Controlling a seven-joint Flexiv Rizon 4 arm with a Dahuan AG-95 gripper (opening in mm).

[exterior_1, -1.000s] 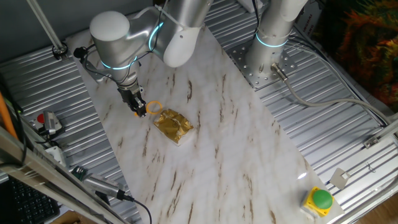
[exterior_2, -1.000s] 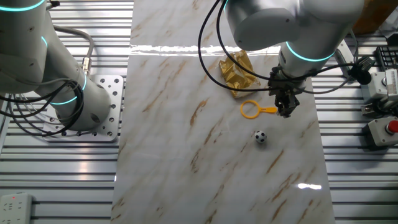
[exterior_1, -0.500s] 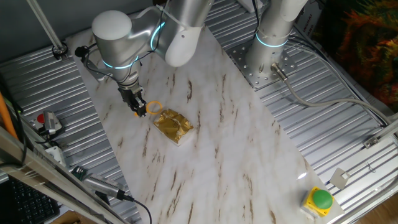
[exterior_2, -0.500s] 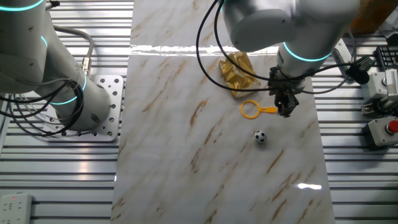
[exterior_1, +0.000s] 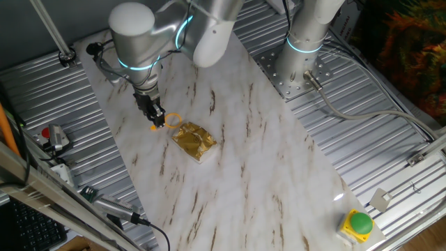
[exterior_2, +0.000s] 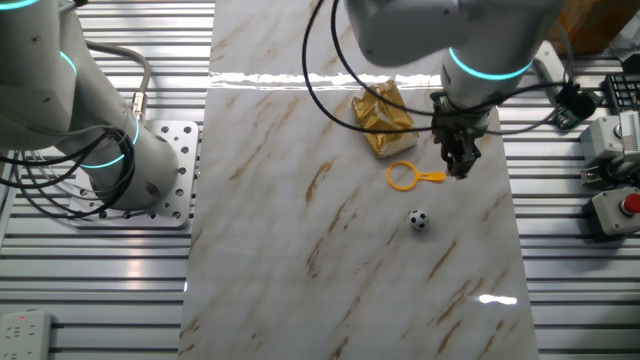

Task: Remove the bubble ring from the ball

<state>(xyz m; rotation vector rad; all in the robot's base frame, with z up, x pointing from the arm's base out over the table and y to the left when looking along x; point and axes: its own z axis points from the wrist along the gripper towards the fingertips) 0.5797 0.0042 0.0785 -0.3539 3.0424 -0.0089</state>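
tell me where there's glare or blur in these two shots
In the other fixed view, a bright strip of glare crosses the far end of the marble table, with a smaller patch near the front right; ring and ball look sharp. In one fixed view, the foil packet glints, and the near-left foreground bars are blurred.

Both cameras look down from high up, on opposite sides of the claw (exterior_1: 157, 119) (exterior_2: 458, 166); both see the marble table (exterior_1: 237, 167) (exterior_2: 300, 250).

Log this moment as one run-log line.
gripper: above handle end of bubble ring, grip unclear | ring: flat on table, beside gold foil packet | ball: outside loop, apart
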